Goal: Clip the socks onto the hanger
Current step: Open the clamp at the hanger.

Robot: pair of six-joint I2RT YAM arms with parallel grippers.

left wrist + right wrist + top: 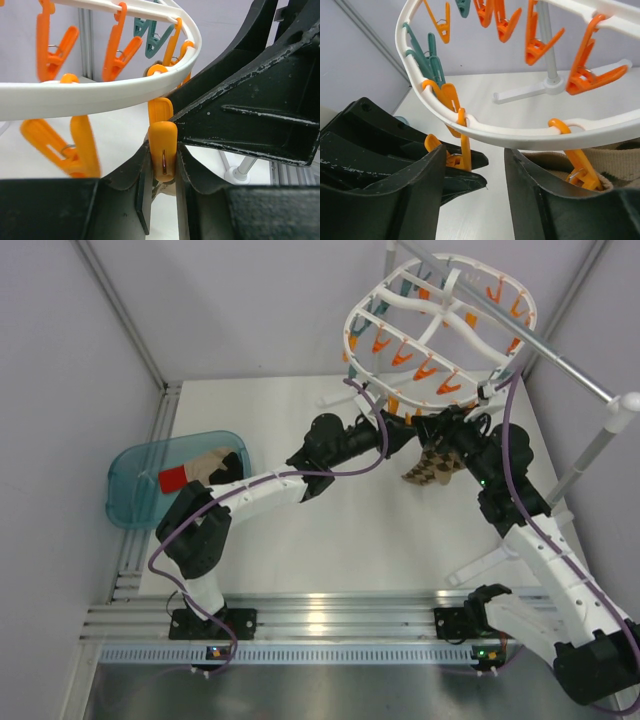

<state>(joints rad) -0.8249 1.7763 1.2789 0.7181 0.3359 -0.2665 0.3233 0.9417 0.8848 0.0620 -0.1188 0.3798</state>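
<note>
Socks (178,477) lie in a blue basin (130,502), well left of the hanger (440,325). Their long axis runs roughly toward the hanger, with the red end farthest from it. Both arms are up at the hanger's near rim, well apart from the socks. The left gripper (162,172) is clamped on an orange peg (162,142) hanging from that rim, one finger pressing each side. The right gripper (475,155) is just beside it under the hanger, fingers apart with nothing between them. An argyle sock (430,465) hangs from the hanger's near rim. Fetching the socks means reaching away from the hanger, and the left arm looks nearer.
</note>
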